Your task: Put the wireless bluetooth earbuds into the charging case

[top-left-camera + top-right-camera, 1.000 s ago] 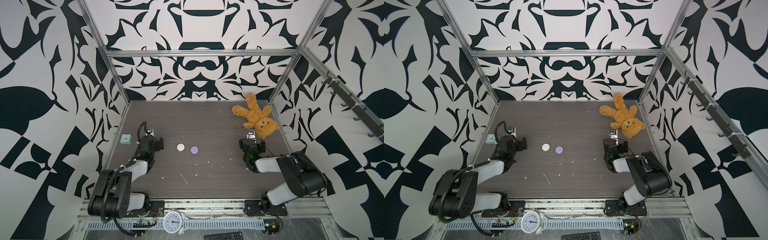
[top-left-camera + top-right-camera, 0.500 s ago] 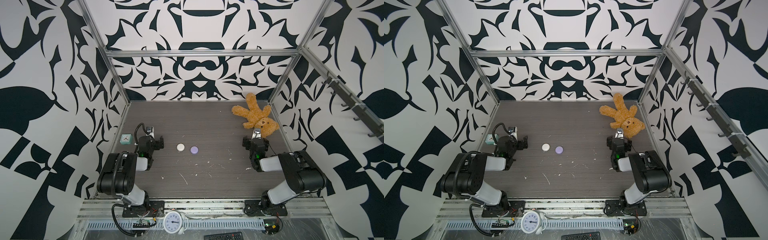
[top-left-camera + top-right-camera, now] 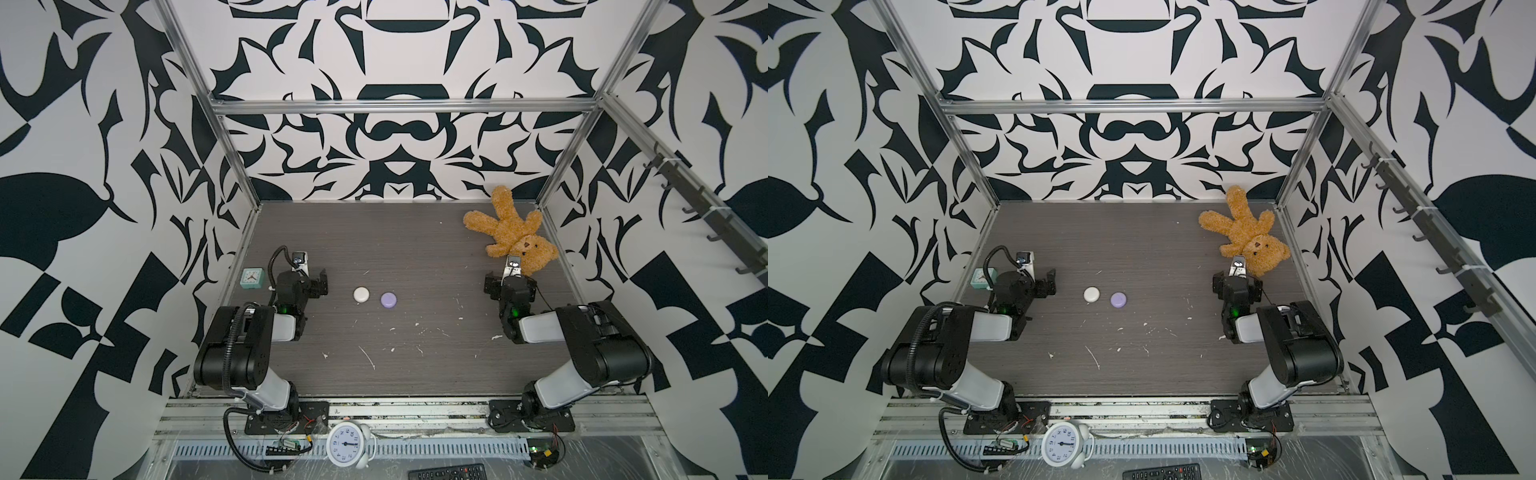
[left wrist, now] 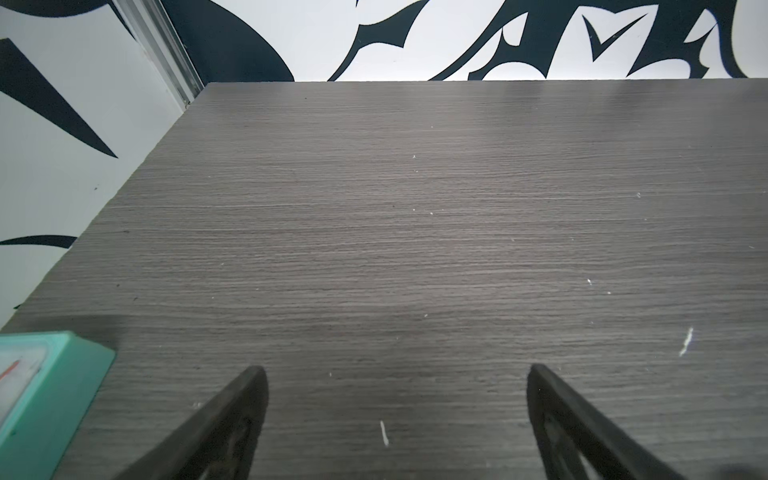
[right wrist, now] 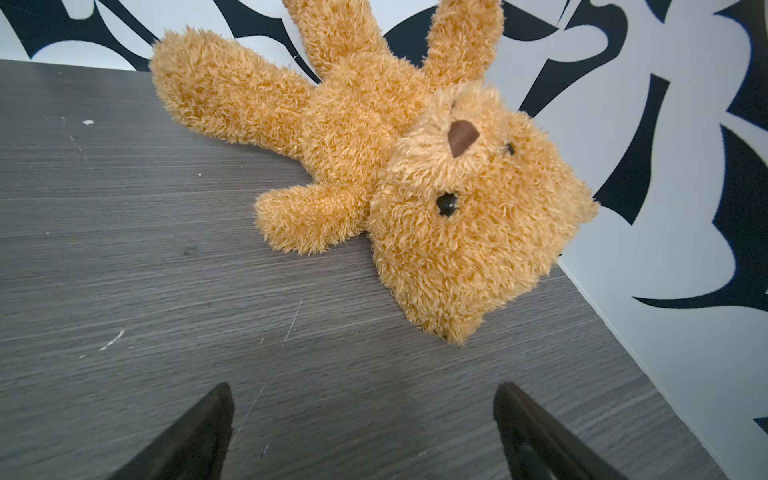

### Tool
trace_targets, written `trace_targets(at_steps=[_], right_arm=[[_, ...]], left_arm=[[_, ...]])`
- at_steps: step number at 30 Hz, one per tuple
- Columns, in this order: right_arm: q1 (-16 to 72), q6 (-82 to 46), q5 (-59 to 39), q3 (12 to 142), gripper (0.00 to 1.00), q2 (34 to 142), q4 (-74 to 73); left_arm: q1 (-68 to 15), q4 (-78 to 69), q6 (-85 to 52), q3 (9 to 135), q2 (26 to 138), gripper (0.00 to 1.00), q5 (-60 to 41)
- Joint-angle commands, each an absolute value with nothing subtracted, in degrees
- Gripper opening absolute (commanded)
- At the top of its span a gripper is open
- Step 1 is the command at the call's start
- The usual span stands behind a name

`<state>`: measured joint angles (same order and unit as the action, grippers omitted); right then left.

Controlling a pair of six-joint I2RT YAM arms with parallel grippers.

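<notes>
In both top views the white charging case (image 3: 361,295) is shut, the purple case (image 3: 388,299) just beside it; earbuds cannot be made out, perhaps enclosed. The left gripper (image 3: 318,284) and right gripper (image 3: 510,284) are held clear of it. Left wrist view: jaws are spread wide, empty; a mint clock (image 4: 50,395) is cropped. Right wrist view: likewise wide, faced at a teddy bear (image 5: 415,166).
</notes>
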<state>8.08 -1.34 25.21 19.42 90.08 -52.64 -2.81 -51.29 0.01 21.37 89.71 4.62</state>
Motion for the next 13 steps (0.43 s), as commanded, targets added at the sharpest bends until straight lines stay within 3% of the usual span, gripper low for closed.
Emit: trace_targets(at_steps=[1,13], right_arm=[[7.95,-2.11,25.05,19.25,1.0,89.49,-54.99],[7.92,-2.44,24.45,19.59,1.0,89.74,-55.0]], left_arm=[[-2.72,-52.73,-0.18,21.23,89.52,0.99,3.85],[-2.72,-52.73,-0.18,21.25,89.52,0.99,3.82]])
